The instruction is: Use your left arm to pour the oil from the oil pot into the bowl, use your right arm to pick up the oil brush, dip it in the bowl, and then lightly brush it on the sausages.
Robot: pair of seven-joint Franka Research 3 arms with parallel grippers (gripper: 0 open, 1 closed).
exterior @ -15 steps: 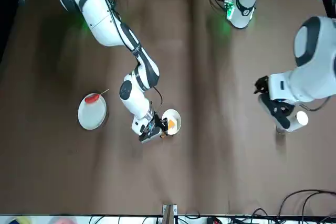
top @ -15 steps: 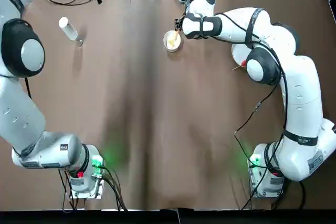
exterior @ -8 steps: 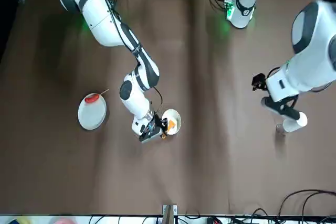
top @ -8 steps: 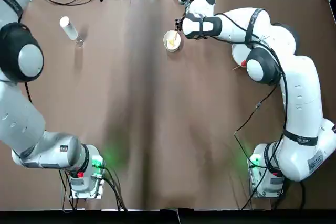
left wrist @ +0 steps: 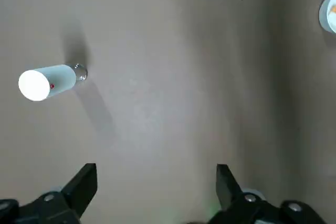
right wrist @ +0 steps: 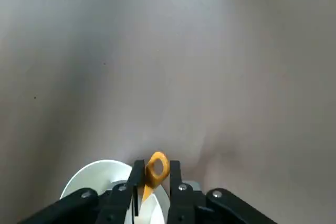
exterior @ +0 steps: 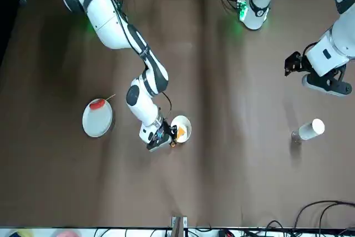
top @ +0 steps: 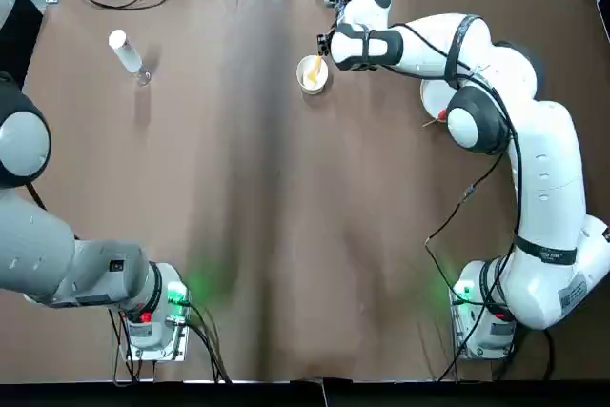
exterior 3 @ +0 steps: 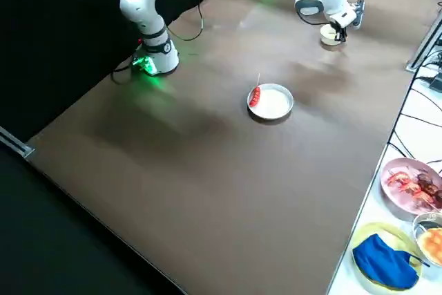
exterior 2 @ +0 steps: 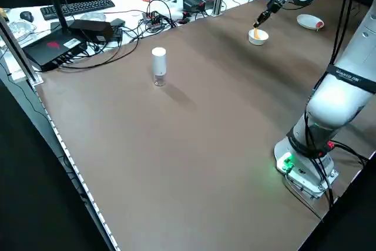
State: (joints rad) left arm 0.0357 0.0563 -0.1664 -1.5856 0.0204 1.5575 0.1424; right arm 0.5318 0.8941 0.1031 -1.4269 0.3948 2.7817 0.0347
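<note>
The oil pot (top: 126, 52) stands upright and alone at the far left of the table, also seen from the left wrist (left wrist: 47, 82). My left gripper (left wrist: 155, 174) hangs open, above the table and well back from the pot (exterior: 308, 130). The white bowl (top: 313, 73) sits near the far middle. My right gripper (right wrist: 156, 174) is shut on the yellow handle of the oil brush (right wrist: 156, 167), whose lower end reaches into the bowl (right wrist: 97, 178). The sausage (exterior: 97, 104) lies on its stick at the rim of the white plate (exterior: 97, 121), to the right of the bowl.
Cables and electronics (exterior 2: 88, 27) line the table's far edge. Beyond the far right corner are food dishes (exterior 3: 413, 184) and a blue cloth (exterior 3: 385, 262). The arms' bases (top: 152, 316) glow green at the near edge.
My left gripper has pulled away from the oil pot toward the robot's side, leaving the pot standing. The right gripper and brush have stayed at the bowl.
</note>
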